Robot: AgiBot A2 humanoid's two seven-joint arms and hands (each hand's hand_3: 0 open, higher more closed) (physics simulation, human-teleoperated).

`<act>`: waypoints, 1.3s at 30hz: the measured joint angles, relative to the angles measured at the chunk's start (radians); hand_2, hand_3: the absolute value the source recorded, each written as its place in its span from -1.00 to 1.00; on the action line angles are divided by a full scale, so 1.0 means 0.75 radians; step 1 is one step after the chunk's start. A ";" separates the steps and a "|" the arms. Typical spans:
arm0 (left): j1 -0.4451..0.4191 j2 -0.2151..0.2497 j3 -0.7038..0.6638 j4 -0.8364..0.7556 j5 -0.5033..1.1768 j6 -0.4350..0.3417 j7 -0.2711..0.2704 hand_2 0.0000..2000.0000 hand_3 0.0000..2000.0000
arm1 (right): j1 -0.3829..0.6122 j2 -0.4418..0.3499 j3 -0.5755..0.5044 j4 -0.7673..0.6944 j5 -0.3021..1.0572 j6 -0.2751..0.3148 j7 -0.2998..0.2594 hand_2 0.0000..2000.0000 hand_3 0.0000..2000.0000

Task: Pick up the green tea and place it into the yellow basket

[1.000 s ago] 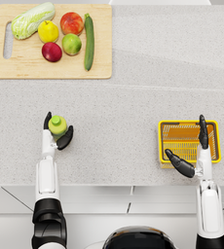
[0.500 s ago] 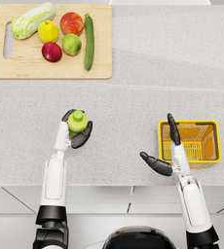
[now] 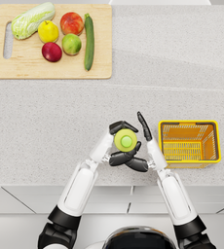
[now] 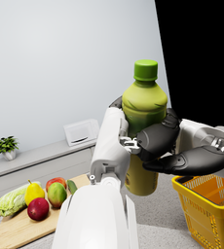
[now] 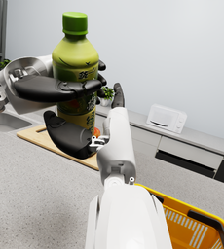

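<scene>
the green tea (image 3: 126, 140) stands upright above the worktop (image 3: 46, 126), lifted clear of it near the front edge and just beside the yellow basket (image 3: 189, 141), on the side of the basket away from the worktop's right edge; the left hand (image 3: 120, 145) grips the bottle around its body, dark fingers (image 4: 155, 141) wrapped over the label below the green cap; the right hand (image 3: 142, 146) is close against the same bottle, its fingers apart, one long finger pointing toward the back edge beside the bottle and another reaching under the left hand's fingers; whether it actually touches the bottle cannot be told from these views; the basket sits on the worktop near the front right corner, its yellow rim showing in both wrist views; at the back left corner lies a wooden cutting board (image 3: 16, 68) carrying a cabbage (image 3: 33, 19), a yellow pear (image 3: 48, 31), a red-and-yellow fruit (image 3: 71, 23), a green fruit (image 3: 71, 44), a dark red apple (image 3: 51, 51) and a cucumber (image 3: 89, 41) laid along its right side
</scene>
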 measured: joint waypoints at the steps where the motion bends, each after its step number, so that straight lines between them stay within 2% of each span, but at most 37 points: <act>1: -0.007 0.000 0.035 -0.023 0.000 -0.001 0.000 1.00 1.00 | 0.013 -0.011 0.004 -0.012 0.004 0.000 0.000 -1.00 -1.00; 5: -0.016 -0.041 0.087 -0.078 0.010 0.038 0.000 1.00 1.00 | 0.041 -0.023 -0.023 -0.042 0.011 0.189 0.007 -1.00 -1.00; 6: -0.015 -0.051 0.097 -0.085 0.012 0.051 0.000 1.00 1.00 | 0.047 -0.024 -0.029 -0.046 0.012 0.221 0.008 0.36 -0.67; 7: -0.016 -0.064 0.100 -0.091 0.012 0.049 -0.004 1.00 1.00 | 0.054 -0.017 -0.051 -0.050 0.014 0.354 0.005 1.00 -0.35; 8: -0.015 -0.076 0.104 -0.094 0.011 0.045 -0.006 1.00 1.00 | 0.061 -0.008 -0.065 -0.052 0.016 0.445 -0.003 1.00 -0.02; 9: -0.012 -0.087 0.102 -0.095 0.011 0.026 -0.009 1.00 1.00 | 0.063 0.003 -0.066 -0.054 0.016 0.492 -0.004 1.00 0.31; 11: -0.005 -0.105 0.115 -0.091 0.010 -0.006 -0.012 1.00 1.00 | 0.066 0.020 -0.055 -0.055 0.017 0.503 -0.011 1.00 0.96; 12: 0.001 -0.111 0.123 -0.087 0.009 -0.010 -0.012 1.00 1.00 | 0.067 0.023 -0.038 -0.056 0.015 0.445 -0.008 1.00 1.00; 13: 0.007 -0.119 0.128 -0.085 0.010 -0.027 -0.015 -0.36 0.67 | 0.068 0.028 -0.026 -0.055 0.014 0.415 -0.007 1.00 1.00; 14: 0.008 -0.127 0.137 -0.091 0.008 0.011 -0.013 -1.00 0.35 | 0.071 0.029 -0.019 -0.056 0.014 0.410 -0.009 1.00 1.00; 17: 0.006 -0.147 0.147 -0.109 0.005 0.098 -0.011 -1.00 -0.63 | 0.085 0.025 -0.009 -0.058 0.013 0.409 -0.010 1.00 1.00; 18: -0.002 -0.153 0.140 -0.114 0.004 0.122 -0.010 -1.00 -0.96 | 0.093 0.016 -0.017 -0.055 0.014 0.354 -0.011 1.00 1.00; 19: -0.018 -0.162 0.120 -0.118 0.003 0.134 -0.010 -1.00 -1.00 | 0.103 0.004 -0.044 -0.048 0.015 0.275 -0.003 1.00 1.00; 20: -0.042 -0.179 0.085 -0.121 0.002 0.142 -0.009 -1.00 -1.00 | 0.116 -0.005 -0.091 -0.032 0.015 0.270 0.002 1.00 1.00; 22: -0.104 -0.216 -0.024 -0.132 0.001 0.152 -0.009 -1.00 -1.00 | 0.132 -0.017 -0.208 0.011 0.015 0.210 0.008 1.00 1.00; 25: -0.198 -0.253 -0.230 -0.163 0.000 0.159 -0.008 -1.00 -1.00 | 0.152 -0.017 -0.424 0.065 0.015 0.252 -0.001 1.00 1.00; 26: -0.219 -0.258 -0.289 -0.172 0.000 0.161 -0.008 -1.00 -1.00 | 0.159 -0.014 -0.491 0.071 0.015 0.230 0.003 1.00 1.00; 27: -0.234 -0.260 -0.338 -0.179 0.000 0.161 -0.008 -1.00 -1.00 | 0.165 -0.010 -0.552 0.069 0.014 0.247 0.006 1.00 1.00; 31: -0.261 -0.257 -0.442 -0.174 -0.001 0.163 -0.008 -1.00 -1.00 | 0.148 -0.007 -0.705 0.032 0.014 0.179 -0.017 1.00 1.00; 32: -0.264 -0.254 -0.454 -0.170 -0.001 0.163 -0.008 -1.00 -1.00 | 0.136 -0.009 -0.732 0.018 0.014 0.159 -0.077 1.00 1.00; 33: -0.265 -0.252 -0.463 -0.167 -0.001 0.163 -0.008 -1.00 -1.00 | 0.122 -0.011 -0.756 0.007 0.014 0.141 -0.173 1.00 1.00; 34: -0.263 -0.249 -0.469 -0.162 -0.001 0.163 -0.008 -1.00 -1.00 | 0.107 -0.012 -0.776 -0.010 0.013 0.167 -0.253 1.00 1.00; 35: -0.261 -0.245 -0.473 -0.158 -0.001 0.163 -0.008 -1.00 -1.00 | 0.092 -0.014 -0.789 -0.028 0.014 0.159 -0.313 1.00 1.00; 37: -0.256 -0.238 -0.473 -0.153 -0.001 0.163 -0.008 -1.00 -1.00 | 0.063 -0.018 -0.797 -0.069 0.014 0.125 -0.383 1.00 1.00; 38: -0.255 -0.235 -0.470 -0.151 -0.001 0.163 -0.008 -1.00 -1.00 | 0.051 -0.019 -0.794 -0.086 0.014 0.135 -0.405 1.00 1.00; 39: -0.253 -0.231 -0.467 -0.147 -0.001 0.163 -0.008 -1.00 -1.00 | 0.043 -0.019 -0.786 -0.105 0.014 0.167 -0.425 -0.36 0.67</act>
